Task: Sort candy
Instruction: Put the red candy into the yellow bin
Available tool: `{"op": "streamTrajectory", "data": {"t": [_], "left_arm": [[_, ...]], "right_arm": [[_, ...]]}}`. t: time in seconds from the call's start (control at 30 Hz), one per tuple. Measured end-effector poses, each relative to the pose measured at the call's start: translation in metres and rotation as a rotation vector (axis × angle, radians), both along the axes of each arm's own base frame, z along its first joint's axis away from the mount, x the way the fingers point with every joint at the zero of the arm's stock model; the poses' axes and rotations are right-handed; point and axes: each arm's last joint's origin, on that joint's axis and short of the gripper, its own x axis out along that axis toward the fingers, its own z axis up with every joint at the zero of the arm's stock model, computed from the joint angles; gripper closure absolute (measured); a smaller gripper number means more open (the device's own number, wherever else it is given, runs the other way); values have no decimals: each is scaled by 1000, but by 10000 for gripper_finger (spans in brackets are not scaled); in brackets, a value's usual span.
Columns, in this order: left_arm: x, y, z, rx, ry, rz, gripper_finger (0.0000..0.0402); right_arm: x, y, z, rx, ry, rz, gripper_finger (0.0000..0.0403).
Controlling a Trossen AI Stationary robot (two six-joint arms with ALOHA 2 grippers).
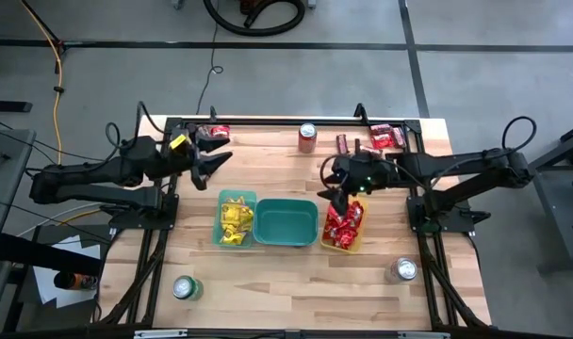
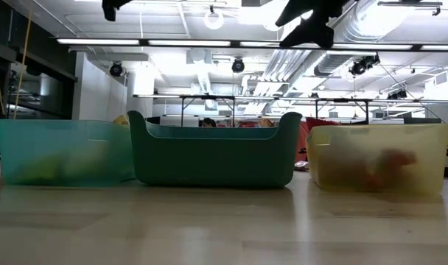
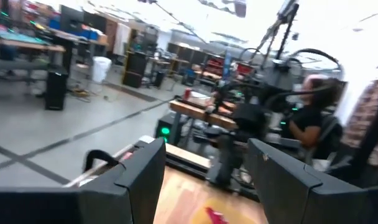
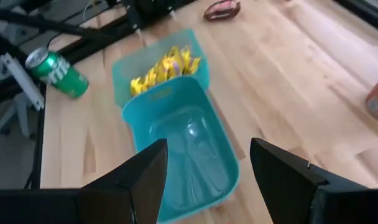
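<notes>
Yellow packets (image 1: 236, 219) fill the pale green bin (image 1: 222, 200). Red packets (image 1: 343, 226) lie in the yellow bin (image 1: 358, 247). Loose red packets (image 1: 214, 132) lie at the far left edge; more red packets (image 1: 387, 137) and dark brown bars (image 1: 343, 143) lie at the far right. My left gripper (image 1: 214, 162) is open and empty in the air near the far left packets, its fingers (image 3: 145, 180) spread. My right gripper (image 1: 335, 191) is open and empty above the far end of the yellow bin, looking down on the teal bin (image 4: 183, 149).
The empty teal bin (image 1: 286, 222) stands between the other two. A red can (image 1: 308, 137) stands at the far edge, a green can (image 1: 186, 287) near left, a silver can (image 1: 404, 270) near right. Bare wood lies along the near edge. A person sits beyond the table.
</notes>
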Motion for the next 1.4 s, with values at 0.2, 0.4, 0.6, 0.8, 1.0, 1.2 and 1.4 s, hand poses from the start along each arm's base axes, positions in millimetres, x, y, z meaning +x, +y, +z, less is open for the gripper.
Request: {"op": "streamTrajectory", "data": {"t": [0.2,0.4,0.6,0.8,1.0,1.2,1.4], "left_arm": [[1,-2,-3,-77,9,-74,188],[2,-2,-7,-145,31,-84,188],[3,-2,-8,-146,38,-82,188],[3,-2,-7,-154,35,-82,188],[3,-2,-7,-173,29,-83,188],[2,-2,-7,-172,28,-83,188],[2,-2,-7,-172,27,-82,188]], "right_arm": [[0,-11,0,8,-7,-49,178],[-12,-32,-3,50,71,-245,178],[-49,-65,-23,40,302,-625,178],[-75,-92,-73,148,408,-884,178],[-100,-123,-117,244,267,-1329,178],[-125,-145,-139,417,33,-1727,178],[-129,-168,-150,486,-38,-1803,179]]}}
